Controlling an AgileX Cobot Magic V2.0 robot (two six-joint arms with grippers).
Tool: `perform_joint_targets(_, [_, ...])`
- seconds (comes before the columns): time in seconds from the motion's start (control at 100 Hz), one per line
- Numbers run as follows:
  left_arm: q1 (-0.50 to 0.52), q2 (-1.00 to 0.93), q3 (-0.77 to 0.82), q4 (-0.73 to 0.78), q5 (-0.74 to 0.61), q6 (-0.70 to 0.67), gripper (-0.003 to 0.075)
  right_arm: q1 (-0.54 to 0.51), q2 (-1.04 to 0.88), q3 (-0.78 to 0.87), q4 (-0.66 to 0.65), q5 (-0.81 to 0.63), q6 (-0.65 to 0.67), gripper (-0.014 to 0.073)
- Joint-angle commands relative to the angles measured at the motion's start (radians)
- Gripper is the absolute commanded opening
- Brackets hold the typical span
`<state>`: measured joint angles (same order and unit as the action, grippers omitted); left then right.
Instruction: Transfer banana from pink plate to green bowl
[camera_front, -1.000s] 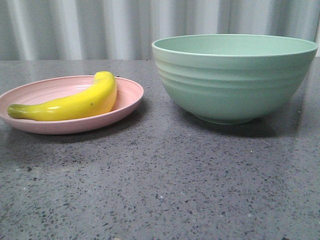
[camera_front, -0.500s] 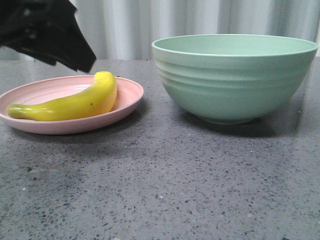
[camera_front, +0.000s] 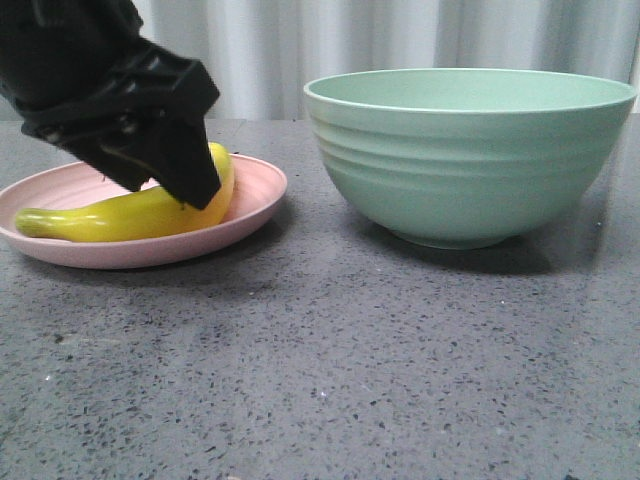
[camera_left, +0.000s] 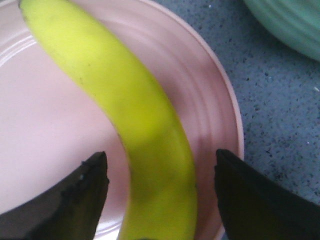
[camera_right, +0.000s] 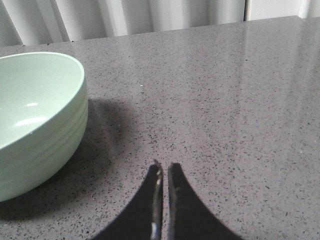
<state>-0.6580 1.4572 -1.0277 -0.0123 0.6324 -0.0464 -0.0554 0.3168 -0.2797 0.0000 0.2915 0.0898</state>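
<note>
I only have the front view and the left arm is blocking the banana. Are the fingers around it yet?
Observer: In the left wrist view the left gripper is open, one finger on each side of the banana, with pink plate showing in both gaps.
Operator: So no contact yet?
Observer: None that I can see; the banana lies flat on the plate between the fingers.
Operator: Where is the right arm? I can't see it at all.
Observer: Its wrist view shows the right gripper closed and empty above bare table, beside the green bowl.
Operator: Anything in the bowl?
Observer: The part of the inside I can see is empty.
</note>
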Motion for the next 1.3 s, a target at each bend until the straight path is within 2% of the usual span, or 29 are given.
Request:
perform_joint_targets(0.0, [-0.009, -0.009, -0.036, -0.011, -0.021, 0.009, 0.0428, -0.004, 0.019, -0.037, 0.000, -0.083, -0.004, -0.0062])
perform_joint_targets(0.41, [-0.007, 0.000, -0.036, -0.014, -0.025, 0.009, 0.0426, -0.004, 0.019, -0.037, 0.000, -0.087, -0.004, -0.0062])
perform_joint_targets(0.81, [-0.007, 0.000, -0.036, -0.014, -0.041, 0.009, 0.0257, -0.004, 0.019, -0.037, 0.000, -0.087, -0.004, -0.0062])
perform_joint_targets(1.09, [-0.007, 0.000, -0.038, -0.014, -0.043, 0.011, 0.0190, -0.004, 0.019, -0.037, 0.000, -0.081, -0.004, -0.0062])
perform_joint_targets(1.29, [-0.007, -0.002, -0.082, -0.014, -0.030, 0.016, 0.0186, -0.004, 0.023, -0.069, -0.012, -0.014, -0.006, -0.0062])
